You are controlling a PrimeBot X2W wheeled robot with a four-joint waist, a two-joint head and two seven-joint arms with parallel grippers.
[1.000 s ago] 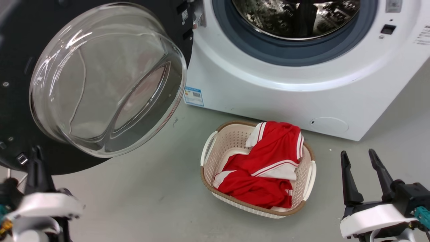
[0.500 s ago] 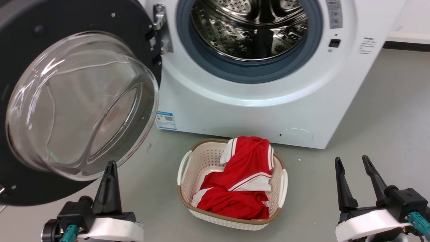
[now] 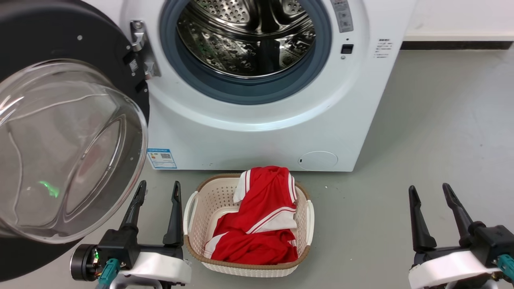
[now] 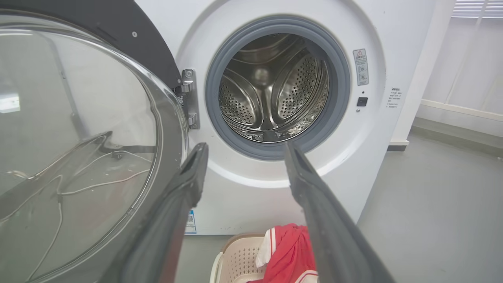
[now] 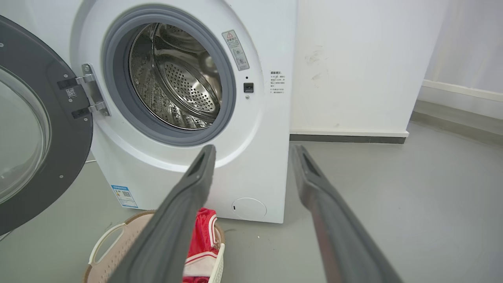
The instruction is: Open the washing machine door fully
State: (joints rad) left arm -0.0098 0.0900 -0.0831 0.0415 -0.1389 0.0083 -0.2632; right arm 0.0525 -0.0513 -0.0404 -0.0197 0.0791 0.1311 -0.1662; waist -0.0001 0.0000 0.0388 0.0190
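Observation:
The washing machine door (image 3: 60,32) is swung wide to the left on its hinge (image 3: 138,44). Its black ring and bulging glass bowl (image 3: 68,152) face me, and the door (image 4: 78,137) also shows in the left wrist view and, as the door (image 5: 59,118), in the right wrist view. The steel drum mouth (image 3: 245,36) lies uncovered. My left gripper (image 3: 159,185) is open and holds nothing, low between the glass bowl and the basket, not touching the door; its fingers (image 4: 245,145) point at the drum. My right gripper (image 3: 429,188) is open and holds nothing at the lower right, with its fingers (image 5: 254,147) aimed at the machine's right side.
A cream basket (image 3: 309,216) holding a red and white garment (image 3: 261,216) sits on the grey floor in front of the white machine (image 3: 257,136). Bare floor (image 3: 441,120) stretches to the right, up to a white wall with a dark skirting (image 3: 457,45).
The head camera has shifted, so the machine and basket sit further left in the picture. My left gripper has come away from the door's lower edge and now shows both fingers beside the basket.

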